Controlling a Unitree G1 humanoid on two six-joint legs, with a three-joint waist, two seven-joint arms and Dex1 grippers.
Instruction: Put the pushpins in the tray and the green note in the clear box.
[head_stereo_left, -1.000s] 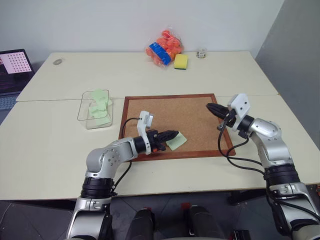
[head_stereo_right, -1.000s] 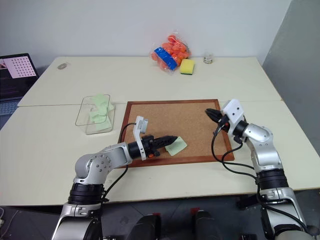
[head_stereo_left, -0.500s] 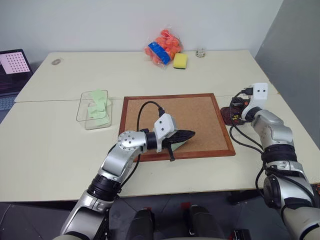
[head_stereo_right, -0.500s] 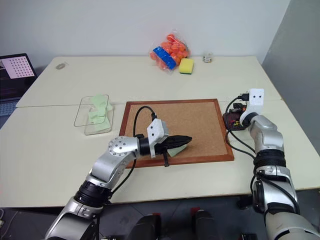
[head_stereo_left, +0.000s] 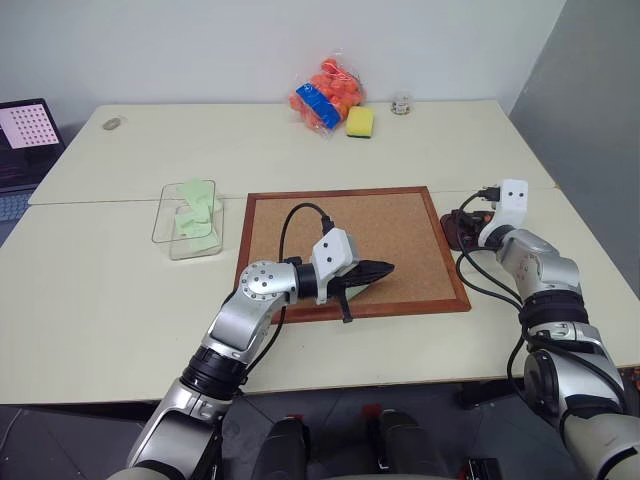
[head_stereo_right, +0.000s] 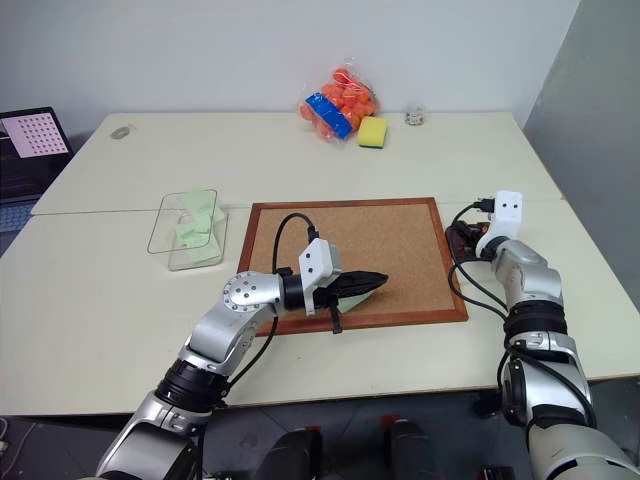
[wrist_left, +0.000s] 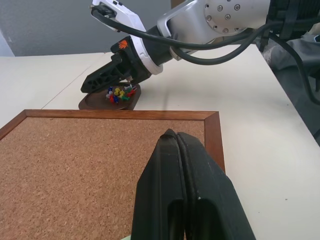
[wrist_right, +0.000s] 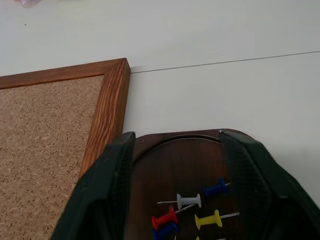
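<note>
Coloured pushpins (wrist_right: 192, 212) are seen in the tray (wrist_right: 175, 160) below the spread right pincer (wrist_right: 175, 165); the left pincer (wrist_left: 176, 142) is closed.

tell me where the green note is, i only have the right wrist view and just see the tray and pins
observer: the green note is at the near edge of the corkboard, peeking out under the left end effector
operator: is that end effector open
observer: no, it is shut and points across the board; i cannot tell whether it pinches the note
operator: and the clear box
observer: the clear box stands left of the corkboard, with pale green notes already inside
</note>
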